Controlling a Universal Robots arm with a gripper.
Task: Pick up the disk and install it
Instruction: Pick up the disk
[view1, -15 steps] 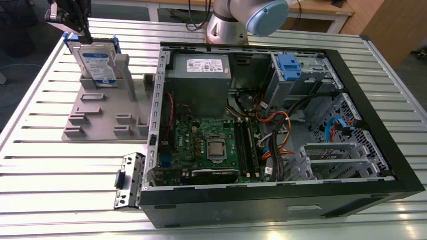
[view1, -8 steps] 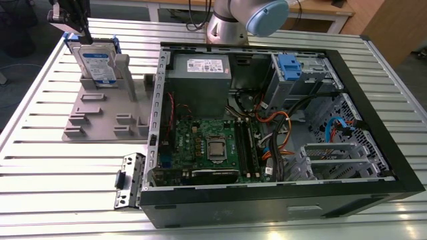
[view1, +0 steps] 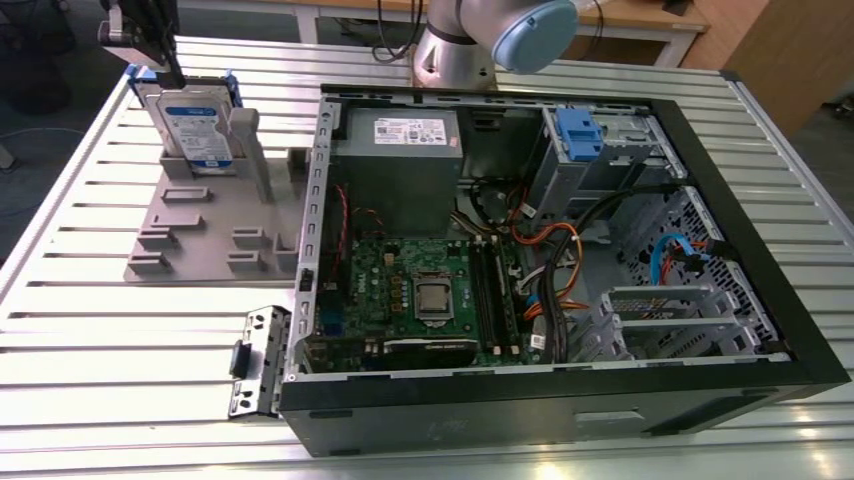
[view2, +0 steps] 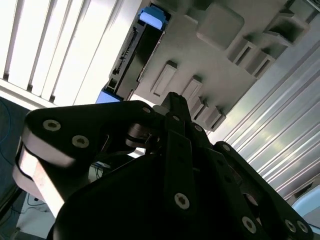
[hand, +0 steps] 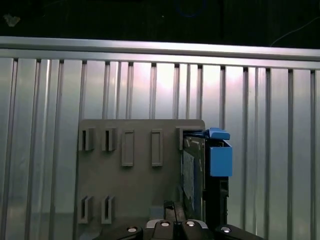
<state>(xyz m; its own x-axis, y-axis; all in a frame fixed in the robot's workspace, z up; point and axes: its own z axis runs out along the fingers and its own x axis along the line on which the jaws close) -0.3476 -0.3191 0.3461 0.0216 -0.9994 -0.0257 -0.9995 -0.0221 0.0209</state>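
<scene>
The disk (view1: 194, 125), a silver drive with a blue-and-white label in a blue carrier, stands on edge in a slot of the grey holder plate (view1: 200, 240) at the exterior view's upper left. My gripper (view1: 171, 75) hangs just above the disk's top edge, shut, with nothing in it. In the first wrist view the gripper (hand: 172, 206) sits just beside the disk (hand: 200, 170), over the grey holder plate (hand: 130, 180). The second wrist view has the gripper (view2: 172, 97) over the plate (view2: 210, 55), with the disk (view2: 132, 50) beyond it.
An open computer case (view1: 747, 250) lies on the slatted metal table (view1: 120, 330) to the exterior view's right of the holder. Inside are a grey box with a white sticker (view1: 396, 150), a motherboard (view1: 420, 300), cables and a blue bracket (view1: 577, 130). The arm's base (view1: 467, 40) stands behind the case.
</scene>
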